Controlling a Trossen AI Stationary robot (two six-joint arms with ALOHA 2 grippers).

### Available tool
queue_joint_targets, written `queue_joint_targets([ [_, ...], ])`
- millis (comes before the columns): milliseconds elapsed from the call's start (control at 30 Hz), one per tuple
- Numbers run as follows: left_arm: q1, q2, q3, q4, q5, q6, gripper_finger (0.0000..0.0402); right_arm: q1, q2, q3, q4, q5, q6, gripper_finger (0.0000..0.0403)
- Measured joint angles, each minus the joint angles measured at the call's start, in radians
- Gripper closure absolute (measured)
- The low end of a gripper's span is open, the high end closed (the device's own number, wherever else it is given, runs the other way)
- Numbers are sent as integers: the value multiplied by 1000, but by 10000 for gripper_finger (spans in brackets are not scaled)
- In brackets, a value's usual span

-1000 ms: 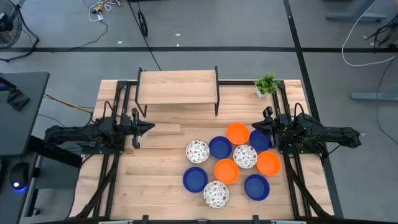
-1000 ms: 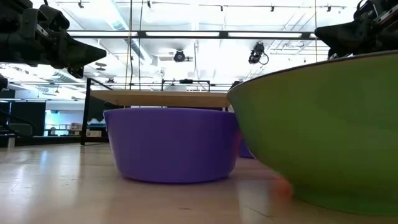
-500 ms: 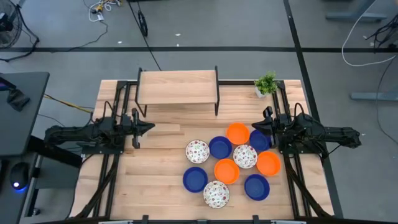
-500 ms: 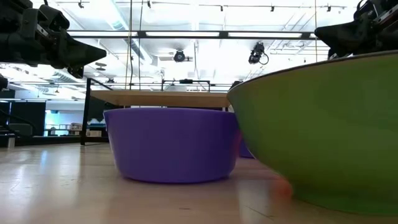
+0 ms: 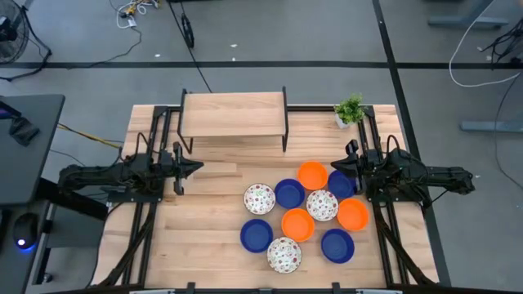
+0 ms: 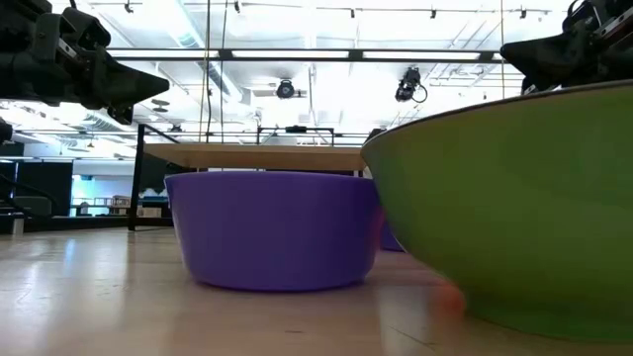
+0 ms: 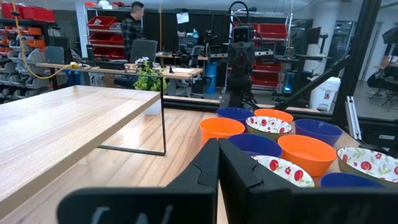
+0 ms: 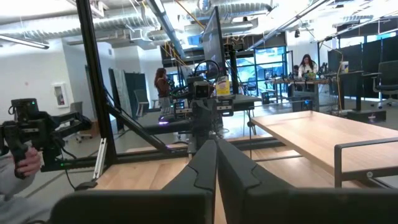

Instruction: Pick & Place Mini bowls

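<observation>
Several mini bowls sit in a cluster on the table's right half in the high view: orange ones point(image 5: 312, 173) point(image 5: 297, 224) point(image 5: 353, 214), dark blue ones point(image 5: 288, 193) point(image 5: 256, 235) point(image 5: 337, 245) point(image 5: 341, 184), and white speckled ones point(image 5: 259, 198) point(image 5: 322, 205) point(image 5: 283, 254). Each rests on its base on the wood. My left gripper point(image 5: 198, 167) hovers shut above the table's left half, away from the bowls. My right gripper point(image 5: 333, 166) is shut, raised beside the far right of the cluster. The low view shows a blue bowl point(image 6: 274, 229) and another bowl's wall point(image 6: 514, 208) close up.
A low wooden shelf on black legs point(image 5: 234, 114) stands at the table's far edge. A small green potted plant point(image 5: 350, 109) is at the far right corner. Bare wood lies on the table's left half point(image 5: 196, 220). People show in the room beyond.
</observation>
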Motion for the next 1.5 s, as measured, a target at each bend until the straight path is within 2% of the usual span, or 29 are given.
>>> queue_joint_targets([
  [233,0,0,0,7,0,-23,394,0,0,0,0,0,0,385],
  [333,0,0,0,59,0,-33,394,0,0,0,0,0,0,385],
  [433,0,0,0,169,14,-52,394,0,0,0,0,0,0,385],
  [533,0,8,0,308,97,-81,394,0,0,0,0,0,0,385],
  [667,0,81,0,509,176,-36,394,0,0,0,0,0,0,385],
  [867,0,317,7,672,138,77,394,0,0,0,0,0,0,385],
  [1033,-1,575,125,673,123,133,394,0,0,0,0,0,0,385],
  [1300,-5,967,381,423,93,132,387,0,0,0,0,0,0,385],
  [1500,-37,1172,601,169,93,131,326,0,0,0,0,0,0,385],
])
